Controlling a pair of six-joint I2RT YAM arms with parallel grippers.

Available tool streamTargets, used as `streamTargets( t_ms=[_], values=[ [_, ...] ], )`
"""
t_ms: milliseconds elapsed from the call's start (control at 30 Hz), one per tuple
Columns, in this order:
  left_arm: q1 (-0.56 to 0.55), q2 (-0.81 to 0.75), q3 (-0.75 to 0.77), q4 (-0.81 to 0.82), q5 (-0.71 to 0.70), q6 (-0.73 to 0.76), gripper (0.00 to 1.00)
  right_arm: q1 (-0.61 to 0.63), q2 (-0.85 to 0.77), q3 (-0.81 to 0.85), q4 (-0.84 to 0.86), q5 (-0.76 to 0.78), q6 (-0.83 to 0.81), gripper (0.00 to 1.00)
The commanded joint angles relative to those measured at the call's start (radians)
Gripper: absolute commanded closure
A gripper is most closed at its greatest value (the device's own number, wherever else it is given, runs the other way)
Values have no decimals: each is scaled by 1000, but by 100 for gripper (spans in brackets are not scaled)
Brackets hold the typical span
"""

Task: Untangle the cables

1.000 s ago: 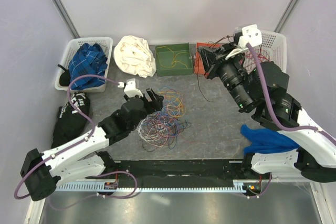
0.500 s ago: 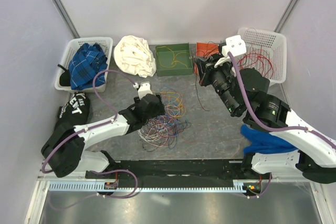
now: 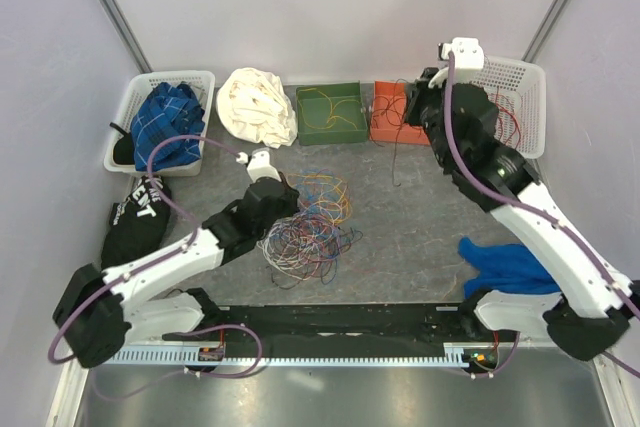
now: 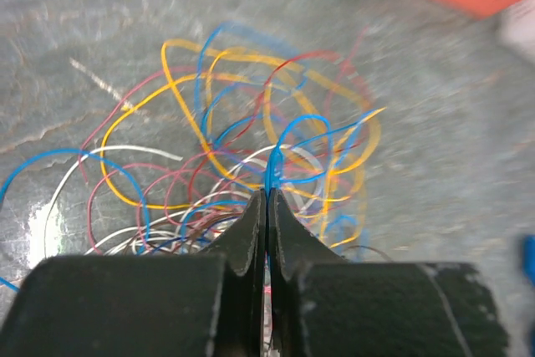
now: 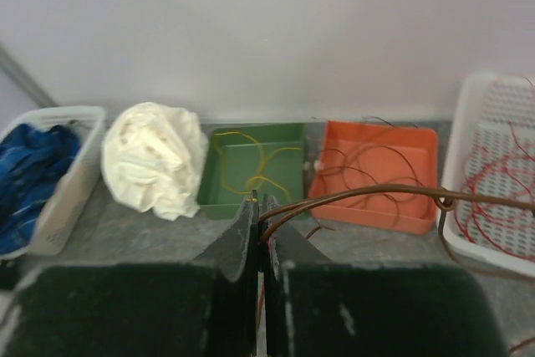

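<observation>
The cables (image 3: 305, 227) lie in a loose multicoloured tangle on the table (image 3: 420, 217), left of centre and nearer the front edge than the trays. Red, orange, yellow, blue and white strands overlap in loops.

Left hand (image 4: 267, 198): fingers pressed together, clamped on a blue cable (image 4: 292, 127) that rises out of the tangle in an arch and runs down into the seam between the fingertips. In the top view this hand sits over the far left part of the tangle.

Right hand (image 5: 261, 206): fingers pressed together, clamped on a brown cable (image 5: 359, 194). This cable leaves the fingertips and runs right toward the white basket (image 3: 525, 77) at the far right corner. The right hand is raised near the far right of the table, beside the orange tray (image 3: 385, 132).

Along the far edge, from left to right:
- a white basket (image 3: 125, 127) holding a blue checked cloth (image 3: 165, 122);
- a crumpled white cloth (image 3: 255, 107);
- a green tray (image 5: 251, 135) containing a yellow cable (image 5: 247, 160);
- the orange tray, containing thin dark strands;
- the right-hand white basket, containing red cables (image 3: 500, 122).

A blue cloth (image 3: 510, 265) lies on the near right of the table. A black garment (image 3: 135, 217) lies at the left edge.
</observation>
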Motion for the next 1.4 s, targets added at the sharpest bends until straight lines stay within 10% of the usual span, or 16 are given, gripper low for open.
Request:
streamTargets(
  t_ms=[0,433,1367],
  values=[
    [3,-119,-14,-11,-9,-25,98,-162,105,2,-20,-164,136,100],
    [2,-389,-17,-163,128,-34,98,-520,680,357,62,-293,261,100],
    [2,-485,-122,-185,93,-51,98,-518,1168,787,91,-266,138,100]
  ],
)
